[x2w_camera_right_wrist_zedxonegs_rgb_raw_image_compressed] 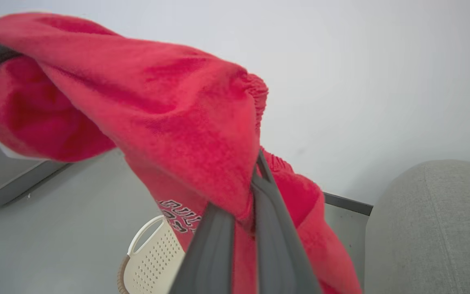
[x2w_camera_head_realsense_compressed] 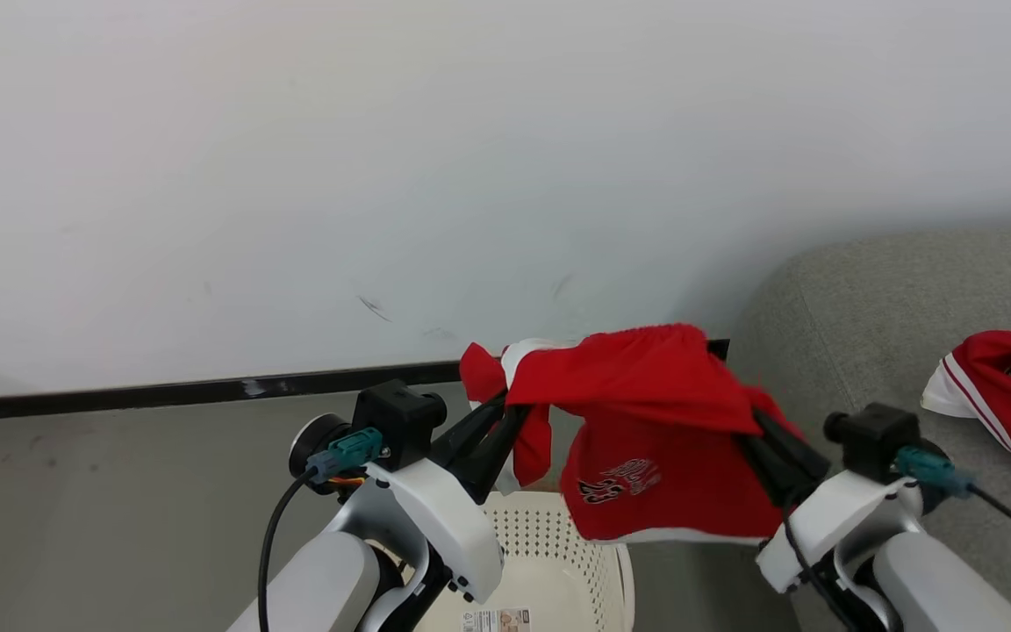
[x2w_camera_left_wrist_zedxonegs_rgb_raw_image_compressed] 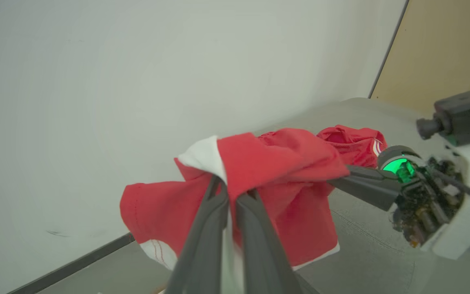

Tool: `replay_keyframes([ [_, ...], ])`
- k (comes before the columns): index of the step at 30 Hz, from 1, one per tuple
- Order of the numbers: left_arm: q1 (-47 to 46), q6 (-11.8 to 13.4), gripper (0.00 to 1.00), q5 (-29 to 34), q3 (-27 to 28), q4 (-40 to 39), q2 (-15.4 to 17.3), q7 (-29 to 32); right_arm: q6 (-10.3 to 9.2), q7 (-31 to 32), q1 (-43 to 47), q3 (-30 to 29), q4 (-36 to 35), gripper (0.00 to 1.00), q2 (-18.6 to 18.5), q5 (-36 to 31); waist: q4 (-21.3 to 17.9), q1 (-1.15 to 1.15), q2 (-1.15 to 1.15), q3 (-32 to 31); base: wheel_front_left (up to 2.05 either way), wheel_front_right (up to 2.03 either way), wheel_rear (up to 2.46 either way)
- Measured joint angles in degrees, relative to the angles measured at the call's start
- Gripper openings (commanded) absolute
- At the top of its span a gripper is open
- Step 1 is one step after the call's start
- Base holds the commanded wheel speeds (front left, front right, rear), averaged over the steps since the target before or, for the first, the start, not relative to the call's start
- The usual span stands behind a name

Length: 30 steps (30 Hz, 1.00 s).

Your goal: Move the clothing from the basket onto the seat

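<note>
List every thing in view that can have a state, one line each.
left claw, shut on the lettered red garment.
right claw, shut on the lettered red garment.
lettered red garment, held up over the basket, hanging between both claws.
second red garment, lying crumpled on the seat.
basket, on the floor, the visible part of its inside bare.
seat, bearing the second red garment.

The head camera looks down toward the wall (x2w_camera_head_realsense_compressed: 383,175). Wrist cameras sit close behind the left hand (x2w_camera_left_wrist_zedxonegs_rgb_raw_image_compressed: 231,192) and right hand (x2w_camera_right_wrist_zedxonegs_rgb_raw_image_compressed: 245,196); all three share the red garment (x2w_camera_head_realsense_compressed: 646,412).
</note>
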Motion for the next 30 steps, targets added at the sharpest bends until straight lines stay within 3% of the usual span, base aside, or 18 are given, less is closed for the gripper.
replay_keyframes([
  [1,0.13,0.01,0.56,-0.24,0.13,0.08,-0.07,-0.34,0.00,0.00,-0.01,-1.42,-1.16,0.00,-0.21,-0.08,-0.05,0.00,0.00,0.05,0.00,0.00,0.00],
  [2,0.31,0.11,0.96,-0.48,0.19,0.18,-0.16,-0.67,0.00,0.00,-0.02,-2.80,-2.26,0.00,-0.23,-0.20,-0.11,0.00,0.00,0.11,0.00,0.00,0.00],
  [3,0.57,0.36,1.00,-0.54,0.19,0.27,-0.21,-1.00,0.01,0.01,-0.03,-4.13,-3.44,0.00,-0.22,-0.47,-0.19,0.00,0.00,0.16,0.00,0.00,0.00],
  [10,0.90,0.38,1.00,-0.63,-0.08,1.14,-0.24,-3.14,-0.01,-0.03,-0.09,-12.23,-9.77,0.00,-0.54,-1.64,-0.64,0.00,0.00,0.63,0.00,0.00,0.00],
  [19,2.13,-0.20,1.00,-0.62,-0.99,1.42,-0.35,-5.49,-0.02,-0.07,1.07,-17.79,-13.51,0.00,-1.59,-4.58,-0.44,0.00,0.00,1.08,0.00,0.00,0.00],
  [30,2.34,-1.71,1.00,-0.59,-4.87,1.74,-0.48,-6.64,-0.02,-0.07,7.20,-22.58,-16.05,0.00,-0.30,-6.11,-1.32,0.00,0.00,1.21,0.00,0.00,0.00],
])
